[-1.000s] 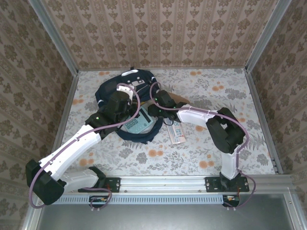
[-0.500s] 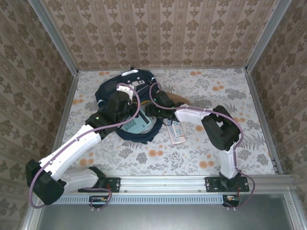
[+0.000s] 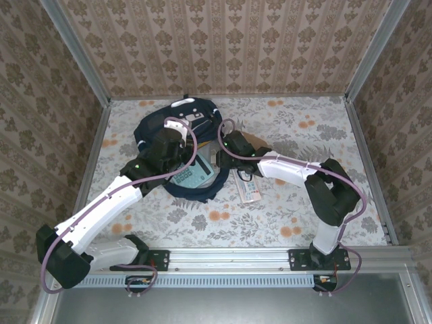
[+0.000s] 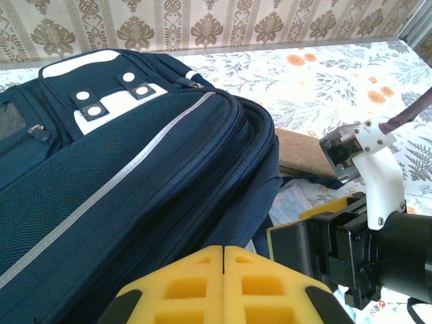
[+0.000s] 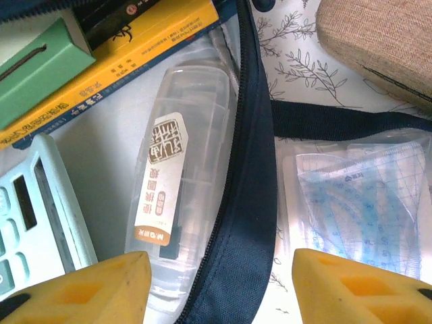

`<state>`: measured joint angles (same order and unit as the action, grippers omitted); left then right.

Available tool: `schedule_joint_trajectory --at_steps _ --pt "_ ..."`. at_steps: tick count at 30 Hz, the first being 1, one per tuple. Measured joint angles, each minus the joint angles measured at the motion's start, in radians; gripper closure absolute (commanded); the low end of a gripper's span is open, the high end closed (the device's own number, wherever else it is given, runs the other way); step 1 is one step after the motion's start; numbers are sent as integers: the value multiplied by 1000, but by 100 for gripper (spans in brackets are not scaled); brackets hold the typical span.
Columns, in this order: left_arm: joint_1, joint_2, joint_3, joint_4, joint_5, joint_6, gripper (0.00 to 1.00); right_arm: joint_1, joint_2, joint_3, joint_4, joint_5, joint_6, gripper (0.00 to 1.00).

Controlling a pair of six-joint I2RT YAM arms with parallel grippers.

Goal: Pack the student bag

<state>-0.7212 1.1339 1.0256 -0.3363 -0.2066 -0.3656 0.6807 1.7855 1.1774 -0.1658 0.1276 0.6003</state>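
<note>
Along the bottom edge of the right wrist view, the right gripper (image 5: 216,289) stands released, its pads straddling the zip rim of the student bag (image 5: 246,202), whose open mouth lies to the left of the frame. Right of that rim, outside the bag, a clear ruler packet (image 5: 351,202) lies just above the right-hand pad, so this arm is the nearer. The left gripper (image 4: 223,283) is clenched at the bag's raised flap; whether it nips fabric I cannot tell.

Clear plastic case (image 5: 179,202) seen centrally, pale calculator (image 5: 30,223) placed at its 8 o'clock, yellow book (image 5: 115,64) at 11, tan fabric case (image 5: 378,47) at 2, ruler packet (image 5: 354,196) at 4.
</note>
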Motion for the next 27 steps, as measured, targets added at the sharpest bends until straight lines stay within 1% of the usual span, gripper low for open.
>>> schedule_joint_trajectory --at_steps 4,8,11,14,17,20,21,22,23,27 --pt "0 0 0 0 0 0 100 19 1 -13 -10 -3 6 36" --pt "0 0 0 0 0 0 100 62 13 -9 -27 -3 9 36" --pt "0 0 0 0 0 0 100 85 47 5 -43 -3 14 41" --pt "0 0 0 0 0 0 100 88 71 9 -52 -2 32 48" --pt "0 0 0 0 0 0 100 88 79 6 -66 1 49 57" --pt "0 0 0 1 0 0 100 90 64 -11 -58 3 63 77" --pt "0 0 0 1 0 0 100 93 51 -24 -53 5 66 89" --pt "0 0 0 2 0 0 100 97 34 -38 -50 9 68 98" --pt "0 0 0 2 0 0 100 100 16 -50 -50 18 75 100" --pt "0 0 0 3 0 0 100 109 -69 -91 -50 69 86 100"
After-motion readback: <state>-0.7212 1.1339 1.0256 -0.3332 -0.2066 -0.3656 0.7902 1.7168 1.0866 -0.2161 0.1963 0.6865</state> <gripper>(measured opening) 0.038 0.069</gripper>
